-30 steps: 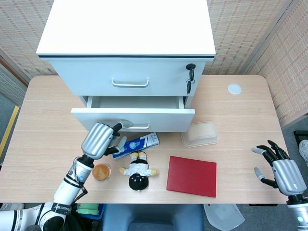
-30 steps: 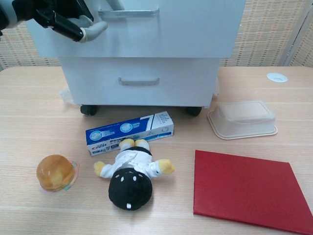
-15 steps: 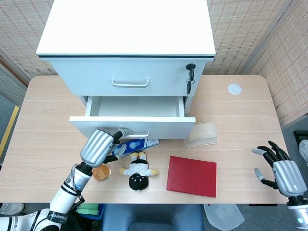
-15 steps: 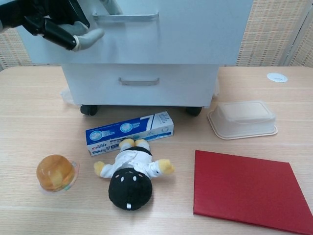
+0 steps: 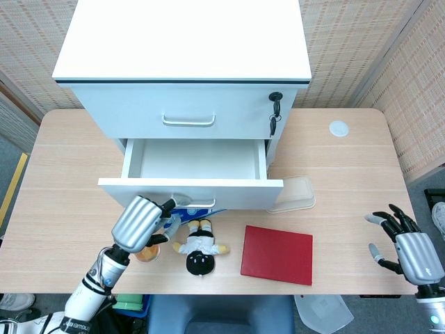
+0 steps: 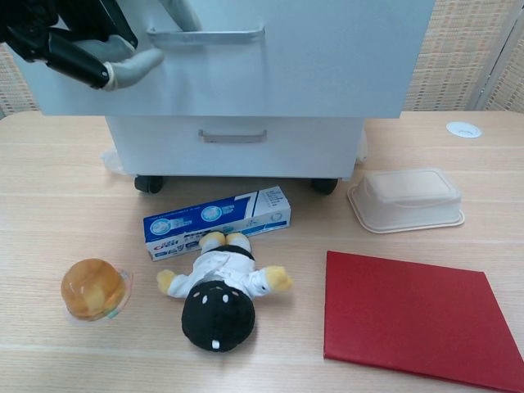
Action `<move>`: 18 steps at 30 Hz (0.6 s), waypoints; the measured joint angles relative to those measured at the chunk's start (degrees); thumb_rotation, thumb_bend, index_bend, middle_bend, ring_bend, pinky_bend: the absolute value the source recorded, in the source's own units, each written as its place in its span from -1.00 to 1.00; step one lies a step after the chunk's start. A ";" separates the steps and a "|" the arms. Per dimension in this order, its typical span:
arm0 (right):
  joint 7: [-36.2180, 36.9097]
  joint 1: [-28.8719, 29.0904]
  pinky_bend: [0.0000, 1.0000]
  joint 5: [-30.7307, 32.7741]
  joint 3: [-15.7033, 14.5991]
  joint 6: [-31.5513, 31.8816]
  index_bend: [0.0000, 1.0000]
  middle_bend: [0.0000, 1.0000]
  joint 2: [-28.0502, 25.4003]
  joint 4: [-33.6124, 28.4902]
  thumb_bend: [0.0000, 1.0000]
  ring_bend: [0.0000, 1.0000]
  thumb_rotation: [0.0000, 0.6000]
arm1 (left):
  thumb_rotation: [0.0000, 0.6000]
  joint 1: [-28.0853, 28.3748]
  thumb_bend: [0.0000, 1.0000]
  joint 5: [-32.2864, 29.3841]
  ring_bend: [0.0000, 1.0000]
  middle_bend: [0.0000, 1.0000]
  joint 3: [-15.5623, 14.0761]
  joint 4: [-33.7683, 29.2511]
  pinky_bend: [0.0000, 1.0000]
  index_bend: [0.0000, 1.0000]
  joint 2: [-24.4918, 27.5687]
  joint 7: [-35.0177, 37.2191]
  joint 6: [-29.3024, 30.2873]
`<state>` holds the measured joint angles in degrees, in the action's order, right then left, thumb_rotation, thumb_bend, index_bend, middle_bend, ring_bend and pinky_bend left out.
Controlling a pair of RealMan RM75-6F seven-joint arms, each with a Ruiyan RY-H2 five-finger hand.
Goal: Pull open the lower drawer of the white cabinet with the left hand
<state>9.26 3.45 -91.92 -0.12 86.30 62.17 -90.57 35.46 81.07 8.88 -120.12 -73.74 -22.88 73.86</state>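
Observation:
The white cabinet [image 5: 182, 38] stands at the back of the table. Its lower drawer [image 5: 229, 192] is pulled out, with a bare white inside [image 5: 195, 160]. My left hand [image 5: 142, 221] is at the drawer front, fingers hooked on the left part of the drawer handle [image 6: 209, 34]. In the chest view the left hand [image 6: 74, 45] sits at the upper left, against that front. A further drawer front with its own handle [image 6: 233, 135] shows underneath. My right hand [image 5: 410, 249] hovers at the table's right front corner, fingers spread, holding nothing.
Below the open drawer lie a blue toothpaste box [image 6: 217, 221], a small doll [image 6: 219, 291] and a toy hamburger. A red book [image 6: 417, 315] and a beige lidded container [image 6: 407, 198] lie to the right. Keys [image 5: 275, 111] hang from the upper drawer's lock.
The lower drawer has slid further out toward me, and my left hand has drawn back with its handle. The right hand has stayed where it was.

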 measured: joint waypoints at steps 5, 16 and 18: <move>0.05 -0.11 -0.67 -0.07 0.00 0.18 -0.48 -0.55 -0.07 -0.05 -0.33 -0.73 1.00 | 1.00 -0.87 -0.06 2.98 0.99 0.83 -0.31 -0.42 1.00 -0.37 0.17 0.12 1.28; 0.59 -0.17 -0.67 -0.15 0.09 0.31 -0.48 -0.55 -0.12 0.27 -0.33 -0.73 1.00 | 1.00 -7.17 -0.06 11.95 0.74 0.58 -3.75 1.06 1.00 0.03 3.62 3.49 8.54; 0.74 -0.16 -0.67 -0.19 0.07 0.28 -0.48 -0.55 -0.13 0.36 -0.33 -0.73 1.00 | 1.00 -8.89 -0.06 12.54 0.74 0.58 -4.88 2.12 1.00 0.12 4.27 4.57 10.02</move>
<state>10.00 3.29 -92.11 -0.04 86.58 62.04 -90.21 26.57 93.61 4.00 -118.00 -69.47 -18.31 83.88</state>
